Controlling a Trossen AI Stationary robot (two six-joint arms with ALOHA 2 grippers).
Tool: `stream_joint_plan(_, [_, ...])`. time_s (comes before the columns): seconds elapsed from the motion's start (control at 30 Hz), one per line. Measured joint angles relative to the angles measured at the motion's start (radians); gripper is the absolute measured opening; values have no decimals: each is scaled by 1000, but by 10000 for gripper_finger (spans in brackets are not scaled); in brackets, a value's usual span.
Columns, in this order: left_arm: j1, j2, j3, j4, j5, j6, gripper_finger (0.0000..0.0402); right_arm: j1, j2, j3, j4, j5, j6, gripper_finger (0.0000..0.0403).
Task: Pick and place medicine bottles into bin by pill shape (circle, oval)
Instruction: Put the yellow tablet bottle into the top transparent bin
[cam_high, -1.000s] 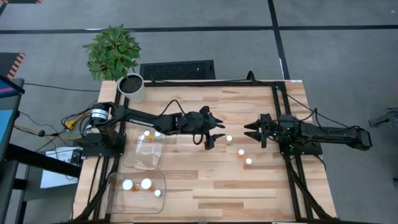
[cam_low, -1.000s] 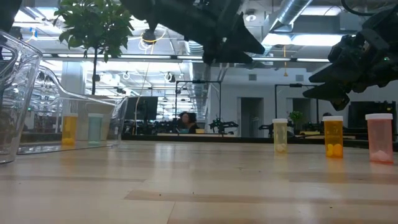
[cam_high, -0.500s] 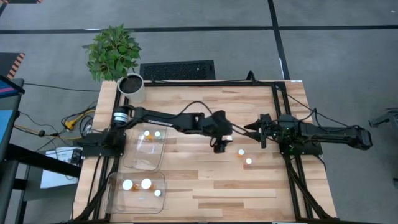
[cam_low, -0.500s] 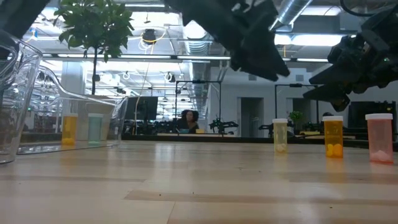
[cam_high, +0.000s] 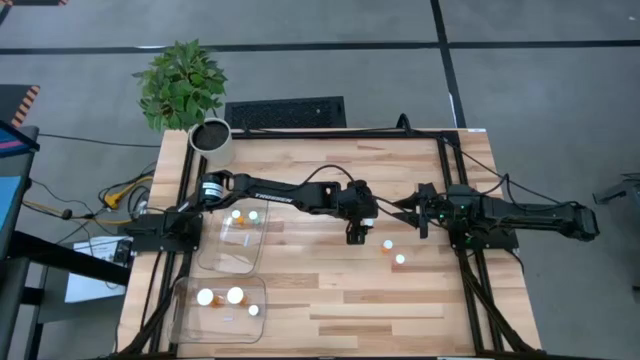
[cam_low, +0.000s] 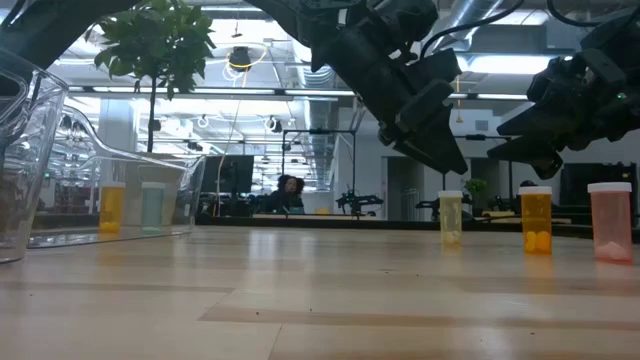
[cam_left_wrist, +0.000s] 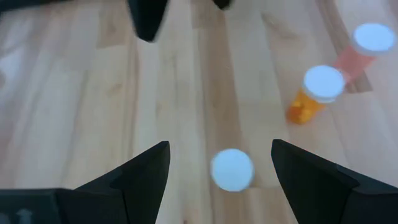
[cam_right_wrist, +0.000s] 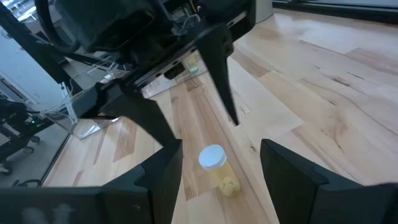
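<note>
Three small bottles with white caps stand upright on the wooden table (cam_high: 330, 290): one with yellow pills (cam_right_wrist: 217, 167), an orange one (cam_left_wrist: 316, 93) and a pinkish one (cam_left_wrist: 367, 46). In the low view they stand in a row (cam_low: 451, 220), (cam_low: 536, 220), (cam_low: 610, 222). My left gripper (cam_left_wrist: 221, 146) is open and points down just above the first bottle's cap (cam_left_wrist: 232, 169), one finger on each side, touching nothing. My right gripper (cam_right_wrist: 221, 144) is open and empty, hovering right of that bottle (cam_high: 405, 210).
Two clear bins sit at the table's left: the far one (cam_high: 215, 255) holds two bottles (cam_high: 236, 214), the near one (cam_high: 185, 320) holds three (cam_high: 235, 295). A potted plant (cam_high: 182, 85) stands at the far left corner. A person shows in the room behind (cam_low: 288, 190).
My left gripper has moved a little toward the table's right, has come down over the bottle with yellow pills, and has turned to point down. My right arm has kept still.
</note>
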Motion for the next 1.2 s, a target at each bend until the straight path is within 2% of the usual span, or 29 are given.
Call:
stream_joint_plan(0.07, [8, -1, 0, -2, -13, 0, 274, 0, 0, 0, 0, 0, 0, 225])
stream_joint_plan(0.23, [18, -1, -1, -9, 46, -4, 274, 0, 0, 0, 0, 0, -2, 225])
stream_joint_plan(0.83, [8, 21, 0, 9, 52, 23, 274, 0, 0, 0, 0, 0, -2, 225])
stream_joint_plan(0.9, [6, 30, -2, -32, 49, 23, 274, 0, 0, 0, 0, 0, -2, 225])
stream_joint_plan(1.2, [7, 47, 10, -33, 39, 26, 274, 0, 1, 0, -1, 0, -2, 225])
